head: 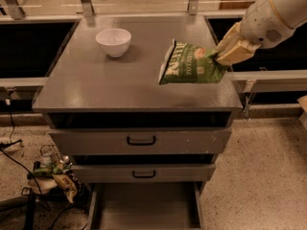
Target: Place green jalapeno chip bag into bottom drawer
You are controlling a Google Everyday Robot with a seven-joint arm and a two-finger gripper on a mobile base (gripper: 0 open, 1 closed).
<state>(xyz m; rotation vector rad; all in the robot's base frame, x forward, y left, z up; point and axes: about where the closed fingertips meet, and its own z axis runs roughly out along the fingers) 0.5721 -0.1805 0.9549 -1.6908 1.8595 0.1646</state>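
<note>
The green jalapeno chip bag (189, 63) hangs above the right side of the grey cabinet top (110, 85), tilted with its lettered face toward the camera. My gripper (222, 56) comes in from the upper right and is shut on the bag's right edge. The bottom drawer (144, 207) is pulled out at the foot of the cabinet, its flat grey floor showing bare. It lies well below and in front of the bag.
A white bowl (113, 41) stands on the cabinet top at the back left. Two shut drawer fronts with black handles (140, 141) sit above the bottom drawer. Crumpled wrappers and cables (57, 176) lie on the floor at the left.
</note>
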